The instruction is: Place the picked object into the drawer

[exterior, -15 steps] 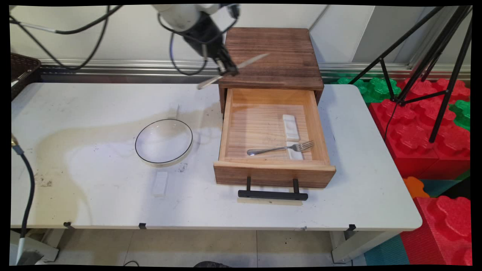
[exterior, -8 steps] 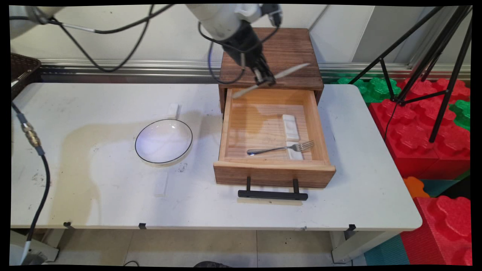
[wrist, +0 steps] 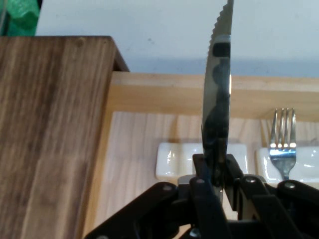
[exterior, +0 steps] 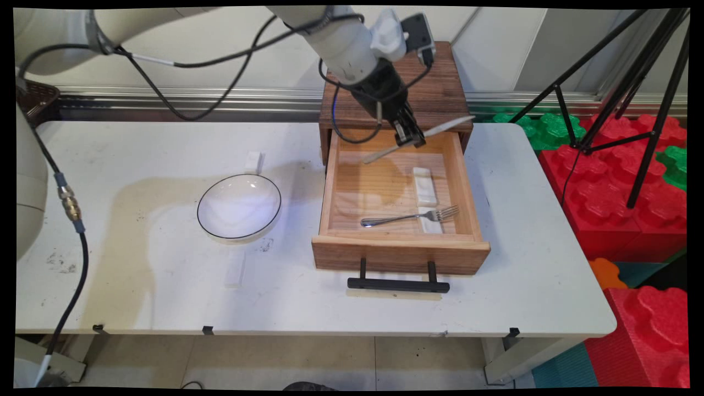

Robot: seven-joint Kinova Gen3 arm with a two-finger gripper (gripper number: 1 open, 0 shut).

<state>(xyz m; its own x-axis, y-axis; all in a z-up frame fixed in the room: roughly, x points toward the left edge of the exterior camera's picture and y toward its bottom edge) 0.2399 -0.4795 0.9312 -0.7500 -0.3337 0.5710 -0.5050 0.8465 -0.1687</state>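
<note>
main view: the gripper (exterior: 410,137) hangs over the back of the open drawer (exterior: 397,245), pinching a table knife (exterior: 440,130) near its middle, so the blade sticks out to the right past the drawer's side wall and the handle end points left over the drawer floor. gripped mid-length like this, the knife lies roughly level, tilted up a little at the blade end, clear of the wood below. the drawer is pulled out of a dark wooden cabinet (exterior: 434,82) standing on the white table (exterior: 528,297). inside it, two white cutlery rests lie along the right side: the far rest (exterior: 424,186) is bare, and the near rest (exterior: 430,226) props up the neck of a fork (exterior: 410,217), keeping its tines off the floor. out on the table, well apart from the drawer, sits a white bowl with a dark rim (exterior: 239,207), with a small white block (exterior: 253,161) behind it and another block (exterior: 235,269) in front. no lettering can be read here.

hand view: the fingers (wrist: 233,172) are pressed onto the knife (wrist: 218,99), whose serrated blade rises up the frame with its flat side showing. beyond it are the drawer's pale wall (wrist: 164,94), the bare rest (wrist: 177,160) and the fork's tines (wrist: 283,132) on the other rest, with the cabinet top (wrist: 50,129) at left. no brand or stamp shows on the blade.
</note>
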